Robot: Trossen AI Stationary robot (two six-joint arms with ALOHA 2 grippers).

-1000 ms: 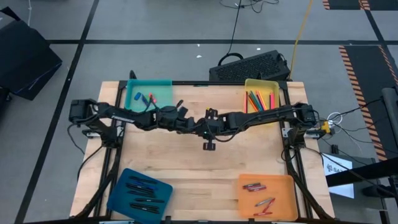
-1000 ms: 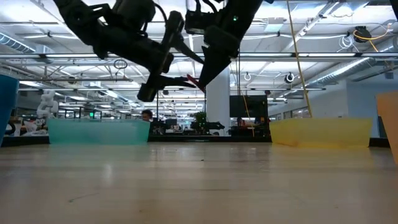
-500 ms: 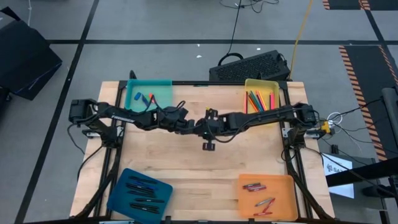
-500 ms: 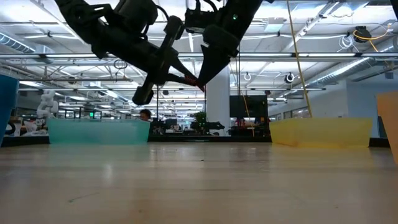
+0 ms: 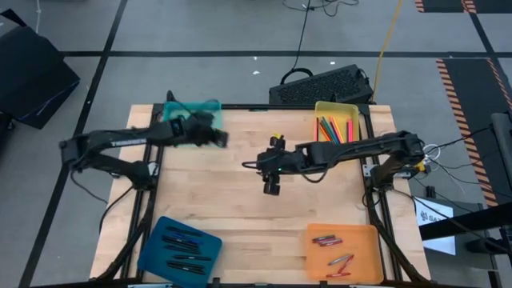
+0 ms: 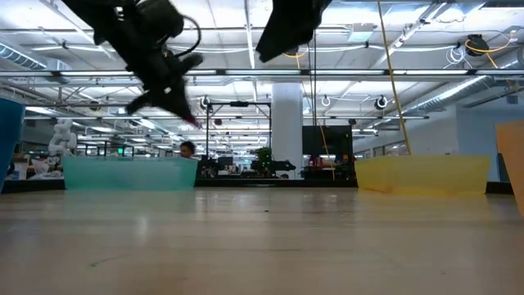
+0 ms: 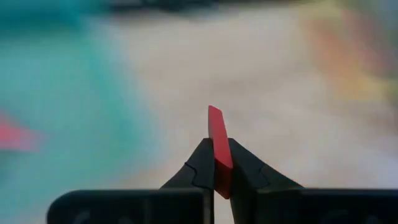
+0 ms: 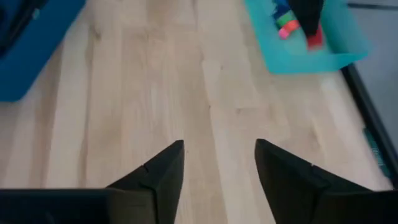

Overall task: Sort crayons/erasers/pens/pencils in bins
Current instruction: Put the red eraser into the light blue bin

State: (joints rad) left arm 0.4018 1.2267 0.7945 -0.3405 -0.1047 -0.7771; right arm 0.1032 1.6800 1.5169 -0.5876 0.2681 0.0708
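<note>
while left gripper point(image 7: 214, 163) pinches red eraser point(image 7: 219, 146), mid-table bare.

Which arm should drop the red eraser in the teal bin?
Left. Its claw is shut on the small red eraser block and sits over the teal plastic bin; the right claw is open, mid-table.
</note>
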